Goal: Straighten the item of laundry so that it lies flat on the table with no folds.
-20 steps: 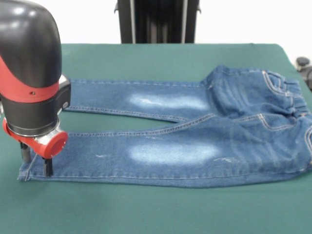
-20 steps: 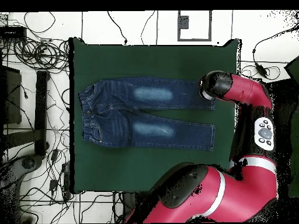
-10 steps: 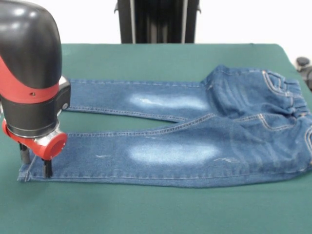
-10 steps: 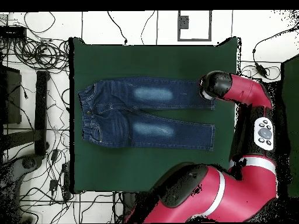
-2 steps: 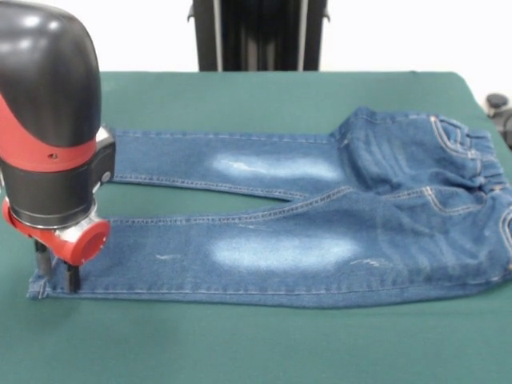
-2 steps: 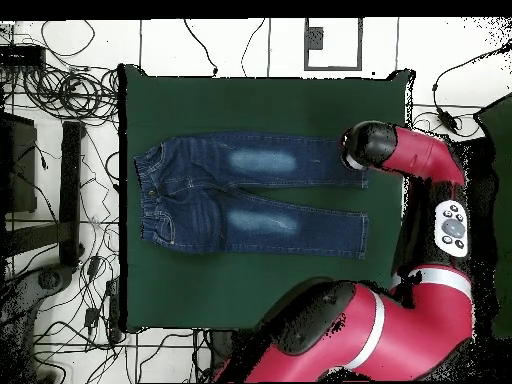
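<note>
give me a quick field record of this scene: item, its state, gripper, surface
item: jeans, blue denim
state: spread out on the table, both legs out, waistband gathered
gripper: gripper at the hem of the near leg, fingers down on the cloth, a narrow gap between them
surface: green table

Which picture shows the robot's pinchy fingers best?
The front view: the gripper shows two dark fingers at the jeans' leg hem. In the overhead view the arm's head hides them.
</note>
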Robot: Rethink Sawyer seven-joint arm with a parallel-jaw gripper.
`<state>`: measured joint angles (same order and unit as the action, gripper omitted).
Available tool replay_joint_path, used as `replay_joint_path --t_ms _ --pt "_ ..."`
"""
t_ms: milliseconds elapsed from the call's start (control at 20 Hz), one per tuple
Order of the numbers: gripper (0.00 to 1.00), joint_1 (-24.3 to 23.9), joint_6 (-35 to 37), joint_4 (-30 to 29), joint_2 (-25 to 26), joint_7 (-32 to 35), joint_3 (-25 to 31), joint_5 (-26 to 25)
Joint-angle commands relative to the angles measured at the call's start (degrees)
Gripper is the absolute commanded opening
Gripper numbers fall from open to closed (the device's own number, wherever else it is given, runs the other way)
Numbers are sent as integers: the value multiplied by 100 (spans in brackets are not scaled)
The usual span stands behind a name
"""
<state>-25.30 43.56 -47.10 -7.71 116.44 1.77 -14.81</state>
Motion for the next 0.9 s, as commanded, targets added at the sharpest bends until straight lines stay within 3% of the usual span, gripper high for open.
replay_joint_path --t_ms 50,550,900 --pt "0 266 -492 -241 715 -149 376 -278" --pt "0 315 -428 -315 573 -78 298 -255" --pt "0 282 -507 105 692 -300 342 -357"
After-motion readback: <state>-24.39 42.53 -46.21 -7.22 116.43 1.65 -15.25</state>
